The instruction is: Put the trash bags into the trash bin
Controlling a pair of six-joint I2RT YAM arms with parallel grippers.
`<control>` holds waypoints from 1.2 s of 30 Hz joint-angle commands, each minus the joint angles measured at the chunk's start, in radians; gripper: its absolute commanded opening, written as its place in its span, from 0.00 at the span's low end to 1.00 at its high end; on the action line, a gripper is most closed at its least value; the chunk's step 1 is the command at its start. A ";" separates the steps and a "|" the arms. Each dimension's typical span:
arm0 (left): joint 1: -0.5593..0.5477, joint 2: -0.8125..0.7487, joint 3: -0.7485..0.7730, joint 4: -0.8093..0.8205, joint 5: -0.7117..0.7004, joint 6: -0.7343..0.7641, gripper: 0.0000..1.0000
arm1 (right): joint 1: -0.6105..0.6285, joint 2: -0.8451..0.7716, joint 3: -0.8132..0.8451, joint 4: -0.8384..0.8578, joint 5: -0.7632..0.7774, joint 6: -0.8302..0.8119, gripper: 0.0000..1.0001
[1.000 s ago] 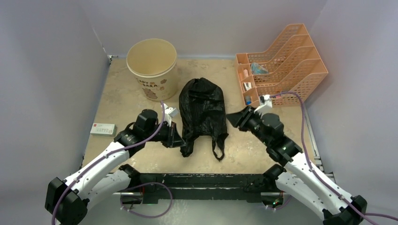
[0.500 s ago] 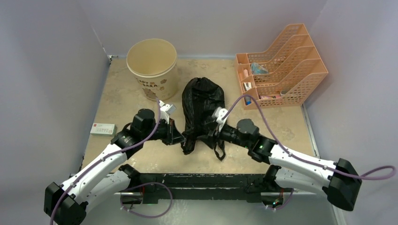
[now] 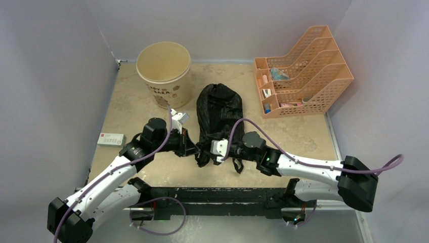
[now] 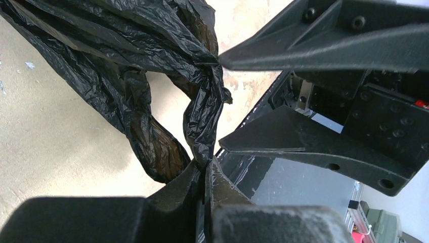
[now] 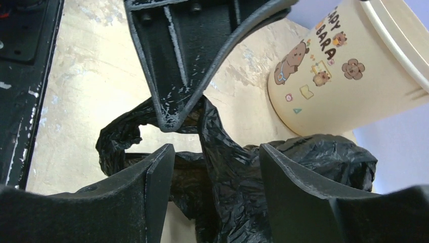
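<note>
**Ana:** The left gripper (image 4: 205, 174) is clamped tight. Its fingers are pressed flat together on a twisted strand of black film, which is one loop handle (image 4: 200, 116) of the trash bag (image 4: 126, 61), pinched right at the tips.

**Ben:** And the right gripper (image 5: 215, 157) is the opposite, its fingers spread wide. Crinkled plastic lies in the gap between them, but neither pad is biting, so it has hold of nothing.

**Ana:** The two of them are nose to nose. In the right wrist view the left gripper's closed tip sits dead ahead, just past that open gap. The handle strand runs down from it.

**Ben:** From above, both meet at the bag's near-left corner. The right arm reaches in low from the right, across the second handle (image 3: 236, 164), which lies loose on the table (image 3: 126, 109).

**Ana:** Out from there, the bag itself lies flat in the middle of the table. Its rounded closed end points at the far wall and its handles trail towards the arm bases.

**Ben:** The trash bin (image 3: 164, 76) stands upright at the far left with its mouth open. It's just beside the bag's far end, and the brown lettering and bear print face the arms.

**Ana:** So the bag is outside the bin, all but the held handle on the tabletop.

**Ben:** An orange mesh organiser (image 3: 308, 71) sits at the far right, apart from the bag. A small white box (image 3: 111, 139) lies at the left edge, near the left arm.
</note>
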 commanded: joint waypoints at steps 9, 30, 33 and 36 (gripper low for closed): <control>-0.003 -0.037 -0.004 0.032 0.036 0.003 0.00 | 0.011 0.075 0.085 0.080 0.055 -0.102 0.40; -0.002 -0.136 -0.117 0.198 0.049 -0.067 0.50 | 0.008 0.058 0.107 0.160 0.155 0.415 0.00; -0.003 -0.125 -0.146 0.247 0.053 -0.083 0.50 | 0.008 0.061 0.132 0.136 0.135 0.463 0.00; -0.002 -0.128 -0.177 0.320 0.067 -0.107 0.50 | 0.005 0.065 0.152 0.116 0.122 0.504 0.00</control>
